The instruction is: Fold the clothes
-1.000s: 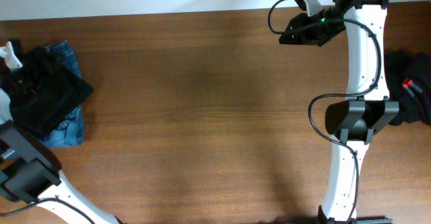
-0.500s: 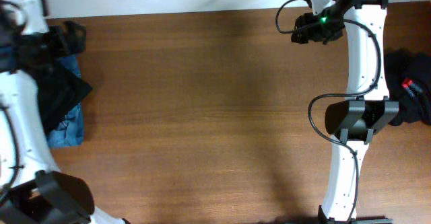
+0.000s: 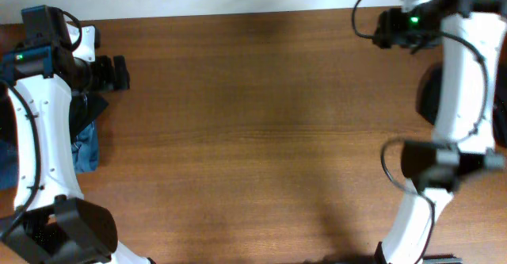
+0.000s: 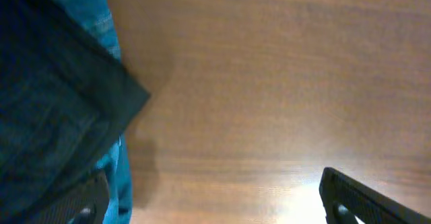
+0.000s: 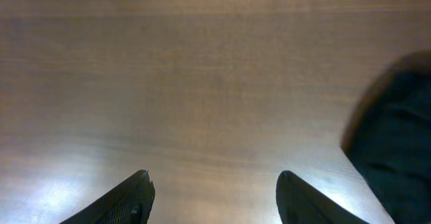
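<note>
Jaws apart left and right, empty; clothes beside left jaws, not between them.

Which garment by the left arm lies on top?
The black one; it overlaps the blue denim, which peeks out only along its edges.
</note>
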Motion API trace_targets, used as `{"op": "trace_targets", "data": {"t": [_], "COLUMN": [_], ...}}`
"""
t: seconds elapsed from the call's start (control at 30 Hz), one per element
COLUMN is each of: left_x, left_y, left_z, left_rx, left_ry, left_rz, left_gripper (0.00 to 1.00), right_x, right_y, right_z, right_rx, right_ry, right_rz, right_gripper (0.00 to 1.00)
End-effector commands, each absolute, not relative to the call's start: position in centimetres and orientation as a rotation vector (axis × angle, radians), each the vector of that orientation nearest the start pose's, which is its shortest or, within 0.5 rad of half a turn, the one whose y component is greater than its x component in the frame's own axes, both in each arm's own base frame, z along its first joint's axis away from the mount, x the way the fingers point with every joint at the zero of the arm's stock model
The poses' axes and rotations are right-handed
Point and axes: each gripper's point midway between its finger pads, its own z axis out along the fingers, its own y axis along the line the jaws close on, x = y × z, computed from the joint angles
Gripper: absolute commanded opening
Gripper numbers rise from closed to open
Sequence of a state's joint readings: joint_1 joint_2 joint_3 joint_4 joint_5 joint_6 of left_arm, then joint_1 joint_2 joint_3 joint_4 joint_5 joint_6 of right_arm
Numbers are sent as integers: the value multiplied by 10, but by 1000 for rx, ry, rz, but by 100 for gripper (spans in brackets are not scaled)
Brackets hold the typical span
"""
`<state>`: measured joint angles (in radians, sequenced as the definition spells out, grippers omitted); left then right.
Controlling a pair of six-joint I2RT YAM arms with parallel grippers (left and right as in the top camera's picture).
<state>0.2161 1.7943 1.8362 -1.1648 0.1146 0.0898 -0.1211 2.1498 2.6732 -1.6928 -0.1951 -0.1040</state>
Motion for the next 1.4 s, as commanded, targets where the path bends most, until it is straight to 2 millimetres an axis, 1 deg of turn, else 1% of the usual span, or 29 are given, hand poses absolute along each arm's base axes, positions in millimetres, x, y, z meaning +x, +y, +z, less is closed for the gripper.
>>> {"op": "trace_targets", "data": {"t": [0.0,0.13,0.2,0.27,0.4,0.5,0.63,0.7,0.77,0.8,0.83,0.97,1.03,1.37], "left_x": [402,387,375,365,340,318,291,278,265,259,254,242,238,237], "left_y": [69,58,50,44,30,27,23,20,19,18,17,15,14,14], "left_z": [254,273,276,277,271,262,252,246,239,235,231,221,217,215], "left_rx": [-105,-80,-41,-16,21,24,30,34,33,33,34,35,33,32], "left_ry": [2619,2572,2562,2551,2504,2463,2373,2332,2314,2311,2308,2317,2342,2348], "left_rz": [-30,-60,-55,-52,-51,-42,-26,-19,-7,-7,-7,-11,-16,-18], "left_gripper": [99,99,99,99,99,99,99,99,99,99,99,100,99,99], "right_x": [402,358,337,325,302,283,259,250,246,245,244,236,234,244], "right_y": [-19,-14,-11,-9,-6,-4,-1,0,0,0,-1,-2,-2,-3], "right_z": [313,301,292,286,281,279,267,257,250,245,241,217,210,180], "right_rx": [8,30,34,34,20,11,-2,-7,-11,-14,-13,-7,-5,10], "right_ry": [2701,2794,2833,2834,2769,2697,2596,2543,2494,2468,2456,2486,2505,2634], "right_rz": [170,191,200,205,190,175,155,143,130,124,116,110,114,137], "right_gripper": [63,63,61,60,60,61,63,70,81,96,99,99,99,98]}}
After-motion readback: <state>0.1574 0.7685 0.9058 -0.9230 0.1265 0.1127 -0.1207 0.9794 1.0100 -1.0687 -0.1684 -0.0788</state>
